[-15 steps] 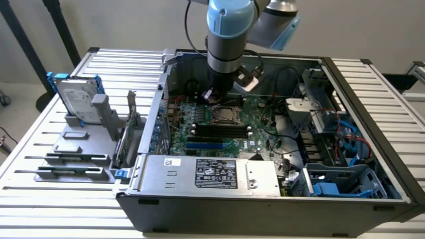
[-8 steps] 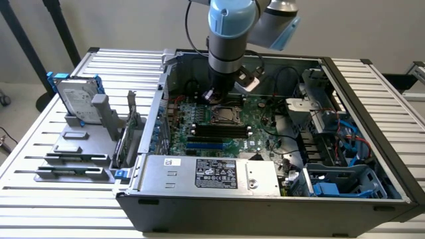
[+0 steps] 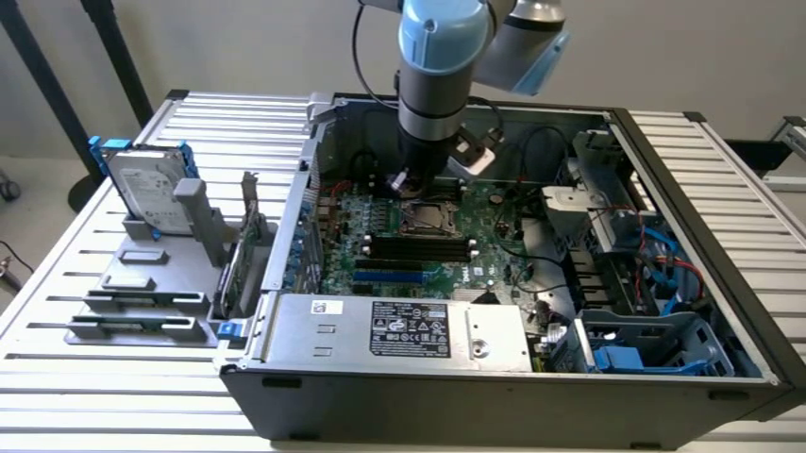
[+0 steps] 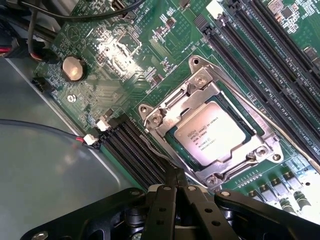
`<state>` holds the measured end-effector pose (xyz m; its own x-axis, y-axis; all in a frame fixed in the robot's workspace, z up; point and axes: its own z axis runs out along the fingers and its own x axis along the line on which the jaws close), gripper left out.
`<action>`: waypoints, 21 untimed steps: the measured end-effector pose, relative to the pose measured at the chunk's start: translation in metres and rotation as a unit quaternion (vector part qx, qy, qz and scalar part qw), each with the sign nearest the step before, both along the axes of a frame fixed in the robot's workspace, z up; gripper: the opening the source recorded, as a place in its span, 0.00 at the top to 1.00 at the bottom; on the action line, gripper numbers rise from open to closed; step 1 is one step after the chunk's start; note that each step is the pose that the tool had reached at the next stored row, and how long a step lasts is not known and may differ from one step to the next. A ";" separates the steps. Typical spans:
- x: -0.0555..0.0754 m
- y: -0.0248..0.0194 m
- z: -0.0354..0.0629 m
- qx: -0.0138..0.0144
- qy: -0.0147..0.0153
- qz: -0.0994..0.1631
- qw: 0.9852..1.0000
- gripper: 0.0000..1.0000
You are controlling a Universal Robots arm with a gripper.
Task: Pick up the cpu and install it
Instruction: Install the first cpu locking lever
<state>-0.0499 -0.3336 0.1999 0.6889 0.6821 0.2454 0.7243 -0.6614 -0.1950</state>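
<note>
Cpu (image 4: 216, 135) — flat, dull-silver square — sits in its steel-framed socket (image 4: 165, 112); pincer (image 4: 172, 192) seemingly pressed together, empty.

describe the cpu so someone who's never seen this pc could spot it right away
Look inside the open computer case at the green motherboard. Near its middle a silver metal socket frame surrounds the cpu, which sits in it. It is the flat, dull silver square with small printed text, unlike the long black memory slots beside it.

Open space is left directly above the cpu (image 4: 216, 134); it is hemmed by the socket frame (image 4: 165, 117) and memory slots (image 4: 135, 150) beside it.
</note>
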 end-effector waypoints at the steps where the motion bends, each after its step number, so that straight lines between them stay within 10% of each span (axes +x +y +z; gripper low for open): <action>1: 0.001 0.0000 -0.0002 0.000 0.000 0.000 1.000 0.89; 21: 0.011 -0.0002 -0.0051 -0.003 0.000 0.000 1.000 0.89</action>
